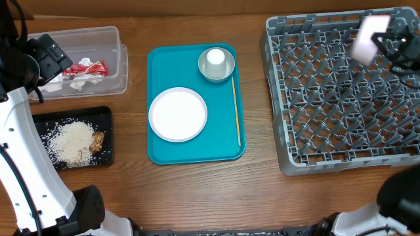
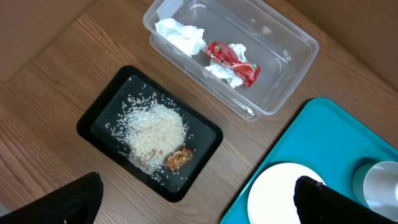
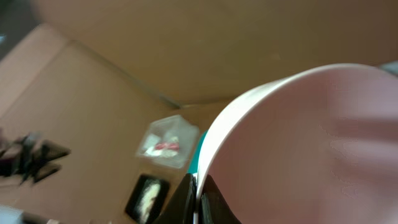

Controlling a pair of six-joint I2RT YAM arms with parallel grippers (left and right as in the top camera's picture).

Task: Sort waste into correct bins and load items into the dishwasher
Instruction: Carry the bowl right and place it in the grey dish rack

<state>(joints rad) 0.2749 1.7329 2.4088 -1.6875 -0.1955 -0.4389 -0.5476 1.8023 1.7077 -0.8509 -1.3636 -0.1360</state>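
Already the waste is sorted: wrapper (image 1: 92, 67) and napkin (image 2: 181, 34) in the tub (image 1: 121, 59), rice (image 1: 69, 139) in the black tray (image 1: 105, 118). The right claw (image 3: 200, 200) clamps a white cup above the rack (image 1: 341, 105); the left claw (image 2: 196, 205) gapes empty. The dish (image 1: 177, 114), bowl (image 1: 205, 69) and cup (image 1: 216, 58) wait on the teal tray (image 1: 197, 154).

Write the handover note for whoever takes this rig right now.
Left gripper: open, empty, by the clear tub.
Right gripper: shut on a white cup, held above the dish rack, not racked yet.
Done: wrapper and napkin in clear tub; rice crumbs and snack piece in black tray.
Left: rack the held cup, then the small dish, grey bowl and cup from the teal tray.
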